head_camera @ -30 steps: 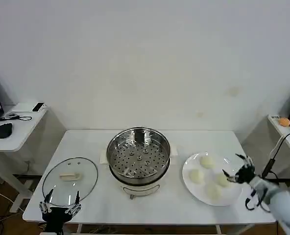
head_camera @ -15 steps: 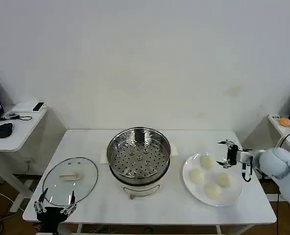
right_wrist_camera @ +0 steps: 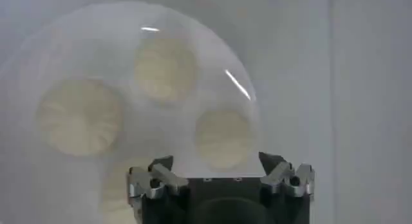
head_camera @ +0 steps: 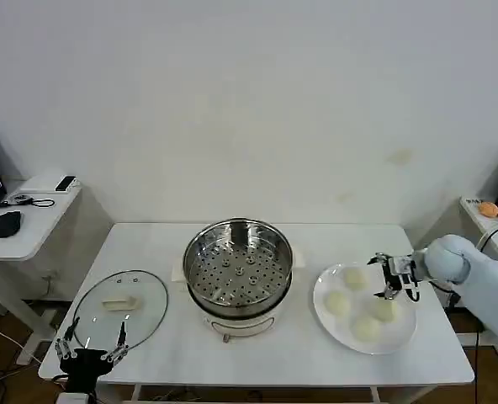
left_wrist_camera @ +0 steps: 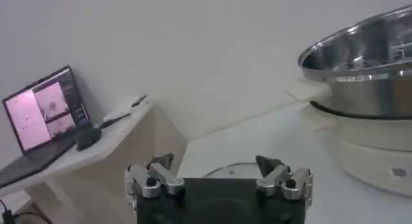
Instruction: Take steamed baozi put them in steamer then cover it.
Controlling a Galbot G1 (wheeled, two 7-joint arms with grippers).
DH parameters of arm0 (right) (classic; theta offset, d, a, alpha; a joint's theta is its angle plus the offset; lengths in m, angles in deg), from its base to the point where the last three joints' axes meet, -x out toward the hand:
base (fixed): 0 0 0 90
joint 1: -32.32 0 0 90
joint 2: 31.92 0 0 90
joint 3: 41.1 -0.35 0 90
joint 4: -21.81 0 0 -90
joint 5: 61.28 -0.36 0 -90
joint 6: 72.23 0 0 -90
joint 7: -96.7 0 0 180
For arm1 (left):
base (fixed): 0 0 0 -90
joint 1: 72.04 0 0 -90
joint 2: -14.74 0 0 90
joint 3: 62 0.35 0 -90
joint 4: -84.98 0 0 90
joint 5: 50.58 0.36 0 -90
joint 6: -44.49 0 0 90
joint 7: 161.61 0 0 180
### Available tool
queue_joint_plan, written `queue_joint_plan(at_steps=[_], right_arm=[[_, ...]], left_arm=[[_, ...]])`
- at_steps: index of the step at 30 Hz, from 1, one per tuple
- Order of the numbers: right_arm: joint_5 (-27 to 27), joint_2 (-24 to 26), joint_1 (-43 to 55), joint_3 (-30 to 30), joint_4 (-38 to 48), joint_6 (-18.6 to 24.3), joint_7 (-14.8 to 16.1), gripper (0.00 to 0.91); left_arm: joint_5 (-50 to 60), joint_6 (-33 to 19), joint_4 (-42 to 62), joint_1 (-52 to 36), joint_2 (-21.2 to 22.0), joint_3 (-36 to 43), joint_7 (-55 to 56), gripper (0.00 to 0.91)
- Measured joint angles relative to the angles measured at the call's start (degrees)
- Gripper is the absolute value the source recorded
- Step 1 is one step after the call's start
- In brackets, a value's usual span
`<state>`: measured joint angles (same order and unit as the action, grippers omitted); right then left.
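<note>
first pick not yet made: my right gripper [head_camera: 390, 278] hangs fingers apart over the plate [head_camera: 325, 305] with all four baozi [head_camera: 338, 303], steamer [head_camera: 238, 265] bare, cover [head_camera: 119, 309] near my idle, open left gripper [head_camera: 89, 348]; next, descend and close.

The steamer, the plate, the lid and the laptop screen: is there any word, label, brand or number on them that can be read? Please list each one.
None can be read.
The laptop screen shows pink windows; any text there is too small to read.
The steamer, its white base, the cover and the white plate show no legible text.
</note>
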<state>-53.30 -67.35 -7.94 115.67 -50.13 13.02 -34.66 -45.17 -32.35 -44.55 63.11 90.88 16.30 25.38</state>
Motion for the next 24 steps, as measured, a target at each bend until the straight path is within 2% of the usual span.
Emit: queue_joint_plan(at_steps=[9, 17, 20, 22, 24], right_arm=[[0.9, -5.5, 3.0, 3.6, 6.2, -0.7, -0.6, 0.907], [2.0, -8.3, 4.0, 4.9, 9.7, -1.6, -0.8, 0.907], [2.4, -8.7, 4.2, 5.2, 10.5, -1.9, -0.7, 0.826], [2.5, -8.8, 4.3, 5.4, 10.9, -2.1, -0.6, 0.816], [2.5, -8.9, 4.4, 5.6, 11.0, -2.1, -0.5, 0.736]], left_arm=[[-0.1, -0.1, 0.1, 0.1, -0.1, -1.1, -0.1, 0.907], [-0.1, -0.1, 0.1, 0.2, 0.0, -1.6, -0.1, 0.907], [-0.1, -0.1, -0.2, 0.4, 0.1, -1.7, -0.1, 0.907], [0.0, -0.1, -0.2, 0.4, 0.1, -1.8, -0.1, 0.907], [0.0, -0.1, -0.3, 0.3, 0.2, -1.9, -0.1, 0.907]])
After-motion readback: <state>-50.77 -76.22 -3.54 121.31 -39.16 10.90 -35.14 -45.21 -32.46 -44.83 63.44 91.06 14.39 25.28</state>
